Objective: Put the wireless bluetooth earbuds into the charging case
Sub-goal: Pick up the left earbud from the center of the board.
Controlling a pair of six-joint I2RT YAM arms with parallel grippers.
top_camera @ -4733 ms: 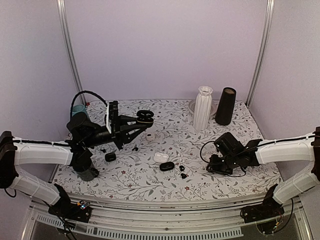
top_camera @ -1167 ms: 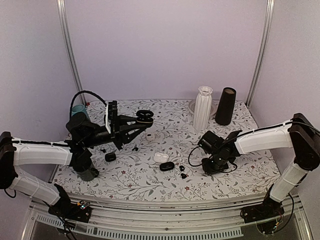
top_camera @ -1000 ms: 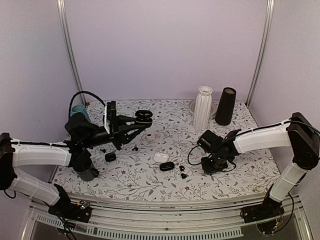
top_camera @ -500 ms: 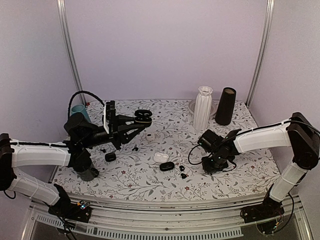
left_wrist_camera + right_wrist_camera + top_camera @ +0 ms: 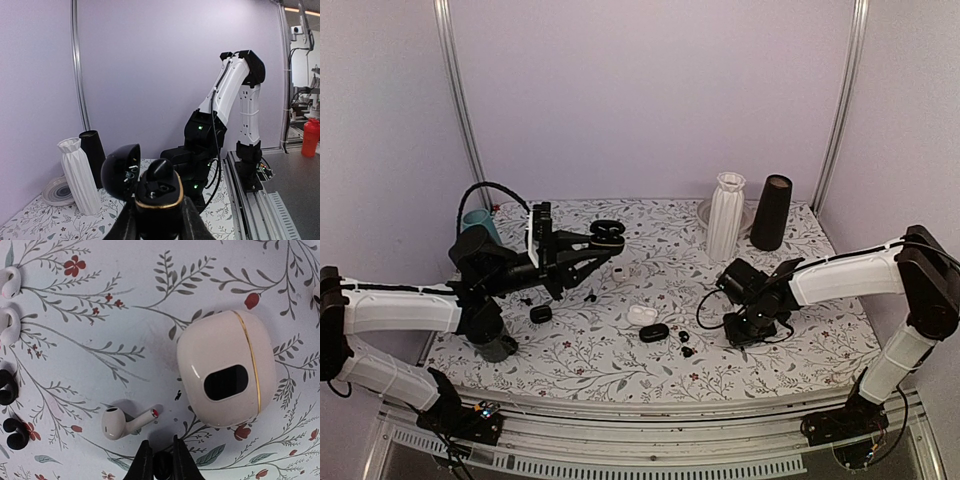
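1. Left gripper point(image 5: 597, 244) is raised above the surface point(image 5: 620, 375), at back-left, arm reaching toward centre.
2. It is clamped narrow on an open black charging case point(image 5: 160, 197) with a gold rim. The lid point(image 5: 121, 172) is flipped up on the left in the wrist view.
3. A rounded black piece sits on top of the case base; can't tell if it is a bud.
4. Right gripper point(image 5: 160, 452) is down low at the surface, right of centre. Its jaws are pinched close around a small black earbud point(image 5: 162, 466).
5. In the right wrist view a closed pale case point(image 5: 226, 375) with a gold seam and a dark oval window lies just beyond the gripper, to the right, not touching it.
6. A white stemmed earbud point(image 5: 125, 422) lies on the surface just left of the right gripper, apart from the pale case.
7. At the left edge of that view are two white buds point(image 5: 10, 282) and, below them, two black hook pieces point(image 5: 7, 387).
8. In the top view a white case point(image 5: 642, 314) and a black case point(image 5: 655, 332) lie just beside each other mid-surface. Two loose black earbuds point(image 5: 688, 351) lie near them on the right.
9. Another small black case point(image 5: 541, 313) lies under the left arm.
10. At the back are a white ribbed vase point(image 5: 725, 215), a black cone vase point(image 5: 771, 212) and a plate point(image 5: 703, 210). A teal cup point(image 5: 474, 218) is at back-left.
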